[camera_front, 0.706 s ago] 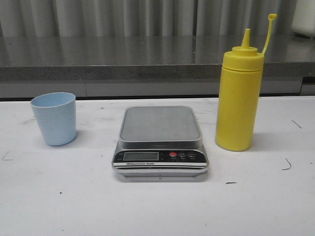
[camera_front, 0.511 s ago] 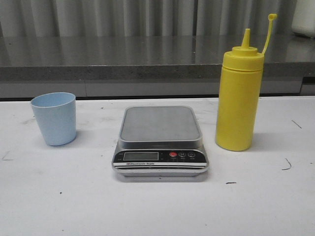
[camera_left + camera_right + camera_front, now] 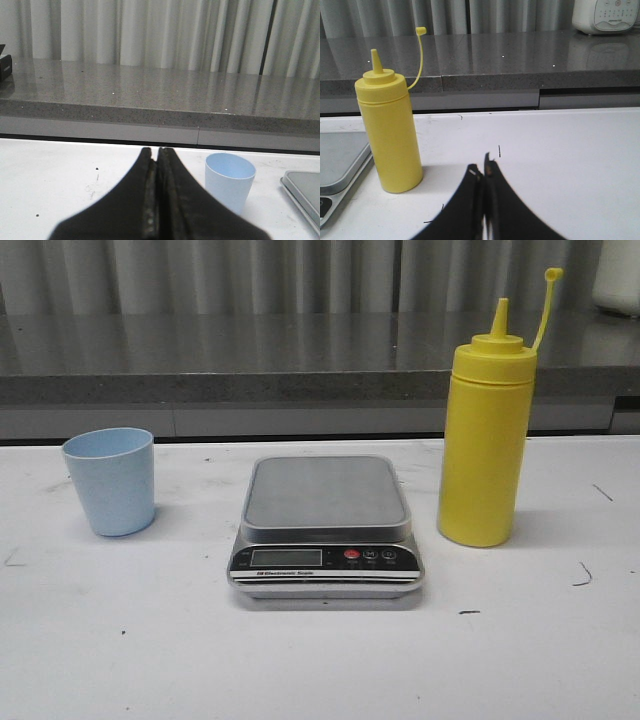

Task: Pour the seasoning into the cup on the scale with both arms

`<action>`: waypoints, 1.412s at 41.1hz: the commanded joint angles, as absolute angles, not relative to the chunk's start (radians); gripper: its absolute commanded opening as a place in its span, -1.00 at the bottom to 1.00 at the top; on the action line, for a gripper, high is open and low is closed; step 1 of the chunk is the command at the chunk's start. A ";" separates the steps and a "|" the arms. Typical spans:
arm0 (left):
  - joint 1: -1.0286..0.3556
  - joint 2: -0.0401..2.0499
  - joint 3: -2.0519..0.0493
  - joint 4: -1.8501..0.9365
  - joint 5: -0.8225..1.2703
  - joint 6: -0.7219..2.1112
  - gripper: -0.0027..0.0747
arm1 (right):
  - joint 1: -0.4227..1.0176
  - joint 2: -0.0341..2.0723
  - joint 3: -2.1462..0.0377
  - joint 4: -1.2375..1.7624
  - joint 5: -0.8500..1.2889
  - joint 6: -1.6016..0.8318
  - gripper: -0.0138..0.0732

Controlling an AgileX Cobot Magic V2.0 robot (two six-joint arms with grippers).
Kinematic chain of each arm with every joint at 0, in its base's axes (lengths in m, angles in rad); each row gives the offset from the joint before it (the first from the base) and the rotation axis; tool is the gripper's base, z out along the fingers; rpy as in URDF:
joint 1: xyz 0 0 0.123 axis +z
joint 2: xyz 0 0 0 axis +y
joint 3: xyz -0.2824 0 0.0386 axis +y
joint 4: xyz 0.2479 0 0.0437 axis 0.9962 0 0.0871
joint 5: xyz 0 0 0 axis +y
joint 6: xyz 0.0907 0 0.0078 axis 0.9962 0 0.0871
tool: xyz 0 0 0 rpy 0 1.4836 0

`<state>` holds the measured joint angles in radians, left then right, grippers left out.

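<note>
The silver scale (image 3: 325, 530) sits mid-table with its grey platform bare. The pale blue cup (image 3: 110, 481) stands upright on the table to the scale's left. The yellow seasoning bottle (image 3: 485, 440) stands upright to the scale's right, its cap hanging off on its tether. Neither gripper shows in the front view. My left gripper (image 3: 156, 152) is shut and empty, short of the cup (image 3: 229, 181) and beside it. My right gripper (image 3: 482, 170) is shut and empty, short of the bottle (image 3: 390, 135) and beside it.
A grey stone counter (image 3: 300, 365) with a raised edge runs behind the white table, backed by pale curtains. A white appliance (image 3: 605, 15) stands on the counter at the far right. The scale's corner (image 3: 302, 187) shows next to the cup in the left wrist view.
</note>
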<state>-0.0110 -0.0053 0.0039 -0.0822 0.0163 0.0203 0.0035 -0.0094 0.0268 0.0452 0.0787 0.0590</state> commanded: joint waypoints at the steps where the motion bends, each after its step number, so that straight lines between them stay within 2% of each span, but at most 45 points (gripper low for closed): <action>1: -0.009 -0.021 0.029 -0.091 -0.093 0.017 -0.98 | 0.004 -0.027 0.021 0.045 -0.036 0.056 -0.84; 4: -0.009 -0.021 0.023 -0.091 -0.133 0.017 -0.98 | 0.004 -0.027 0.012 0.045 -0.057 0.056 -0.84; 10: -0.009 -0.021 -0.067 -0.091 -0.113 0.017 -0.98 | 0.004 -0.027 -0.095 0.037 0.079 0.056 -0.84; 20: -0.009 0.065 -0.390 -0.091 0.125 0.017 -0.98 | 0.004 0.032 -0.351 -0.027 0.276 0.008 -0.84; 32: -0.009 0.346 -0.709 -0.089 0.407 0.017 -0.98 | 0.004 0.326 -0.658 -0.026 0.514 0.000 -0.84; 42: -0.009 0.507 -0.719 -0.089 0.478 0.017 -0.98 | 0.004 0.530 -0.695 -0.026 0.573 0.000 -0.84; 58: -0.009 0.682 -0.719 -0.097 0.514 0.017 -0.98 | 0.004 0.726 -0.681 -0.024 0.599 0.000 -0.81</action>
<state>-0.0110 0.6543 -0.6861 -0.0822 0.5635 0.0203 0.0035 0.6949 -0.6525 -0.0162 0.6526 0.0125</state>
